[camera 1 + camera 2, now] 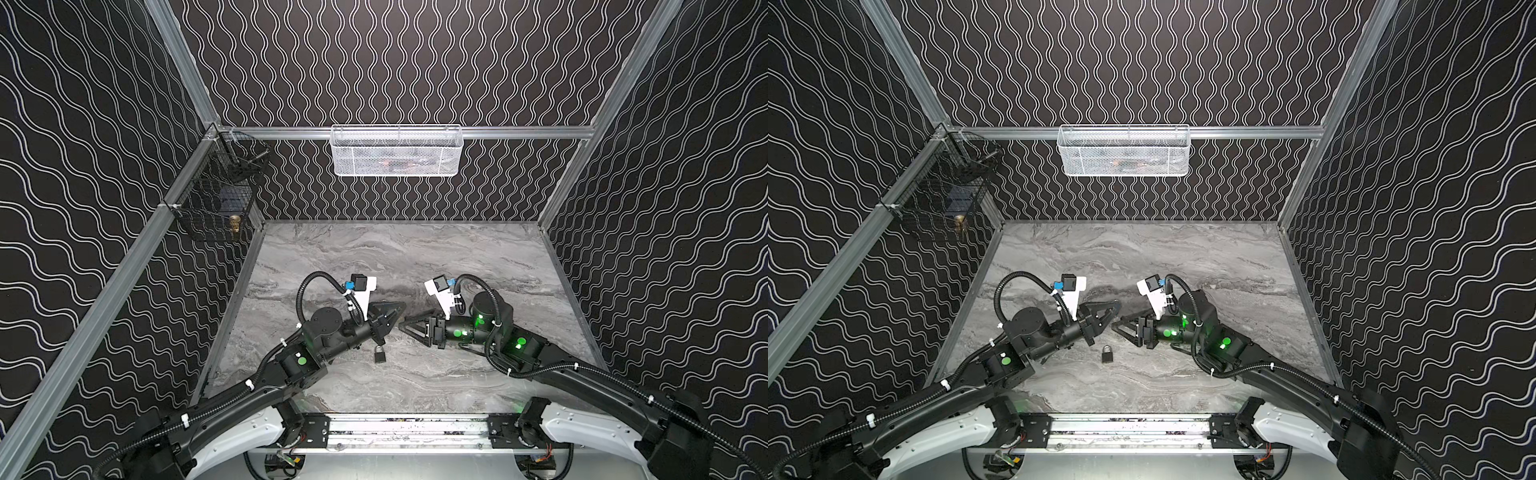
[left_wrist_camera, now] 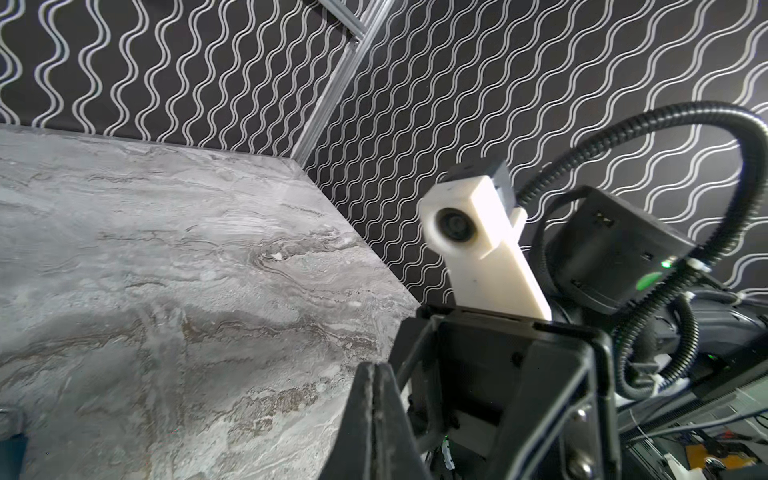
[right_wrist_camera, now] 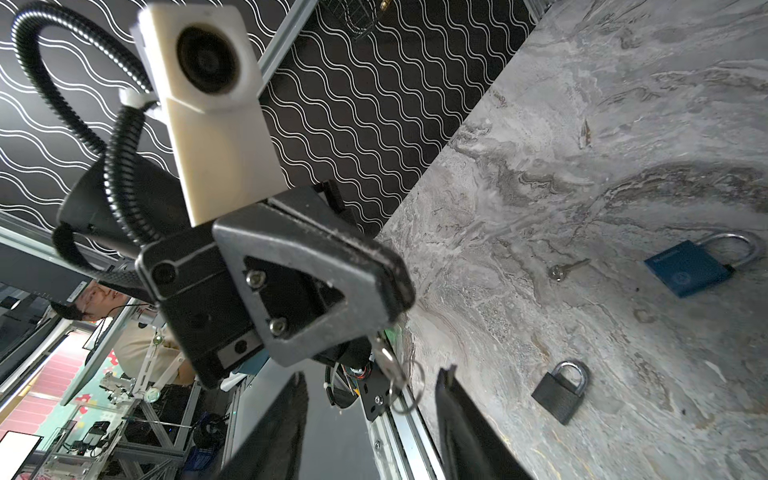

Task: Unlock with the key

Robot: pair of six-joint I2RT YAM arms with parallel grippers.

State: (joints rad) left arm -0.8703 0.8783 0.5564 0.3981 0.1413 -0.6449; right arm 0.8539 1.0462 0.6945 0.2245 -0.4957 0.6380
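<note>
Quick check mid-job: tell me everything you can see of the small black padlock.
The black padlock is small: a squarish, matte dark body and a shiny silver shackle that looks closed, both legs in the body. It lies flat on the marble table, apart from the blue padlock and the loose key, with nothing touching it. In both top views it sits about midway across, in the table's front half.
</note>
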